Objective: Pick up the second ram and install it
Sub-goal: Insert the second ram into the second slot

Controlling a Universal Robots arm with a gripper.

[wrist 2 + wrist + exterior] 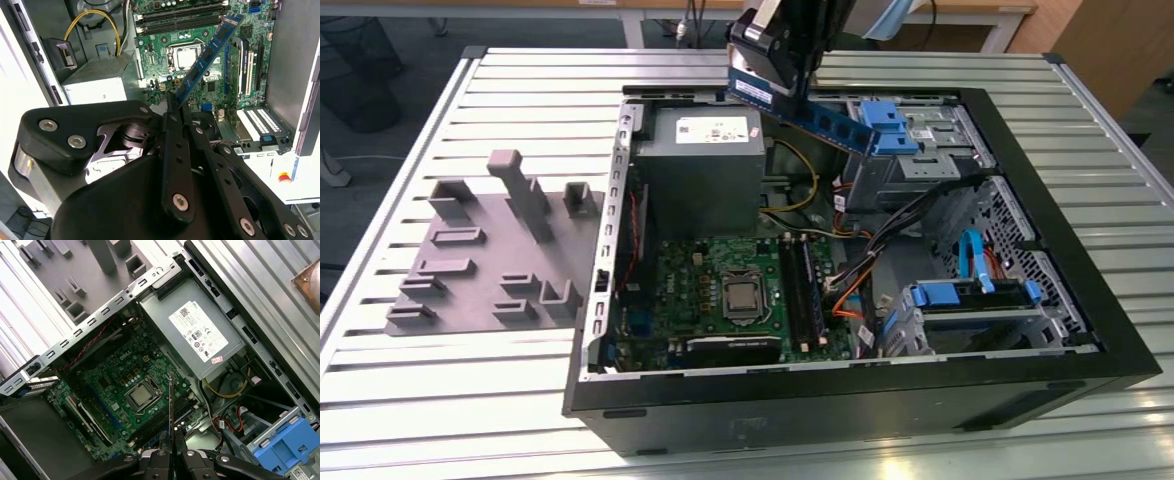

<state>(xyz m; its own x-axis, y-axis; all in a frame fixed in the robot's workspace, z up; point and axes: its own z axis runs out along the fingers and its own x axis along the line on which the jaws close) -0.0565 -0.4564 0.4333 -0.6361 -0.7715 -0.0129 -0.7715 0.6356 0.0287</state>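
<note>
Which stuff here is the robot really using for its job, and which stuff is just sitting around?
Part of the job:
- the second ram, a blue stick held up in the air over the open computer
- the gripper, jaws shut on it
- the green motherboard with its long slots

Just sitting around:
- the grey tray with upright blocks
- the grey power supply box
- the blue drive brackets

Bright, even overhead light. Glare whitens the ribbed metal table (440, 400) around 6 o'clock in the exterior view. The open black computer case's (1067, 330) interior is shadowed. The close black gripper (172, 107) looks soft.
</note>
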